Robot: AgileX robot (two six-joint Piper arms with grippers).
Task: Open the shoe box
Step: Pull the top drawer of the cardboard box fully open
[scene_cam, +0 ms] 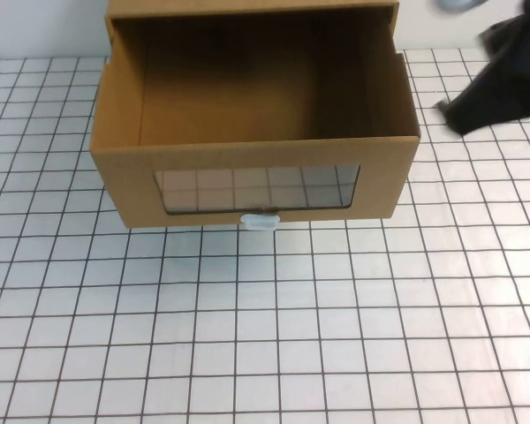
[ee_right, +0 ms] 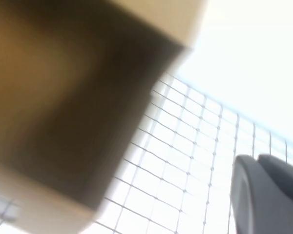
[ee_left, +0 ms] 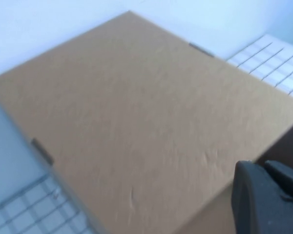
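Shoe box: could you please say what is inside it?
Only bare cardboard shows inside the shoe box; front wall hides near floor. Left gripper over its top; right gripper, shut, beside it.

A: High view evenly bright; shoe box (scene_cam: 256,159) interior shadowed, grid reflected in its window (scene_cam: 256,188).
B: Both wrist views soft. Right one worst: box smeared, background blown out white.

A robot lab test bench, by its white grid-lined tabletop (scene_cam: 265,336) and bare white wall (scene_cam: 35,26).
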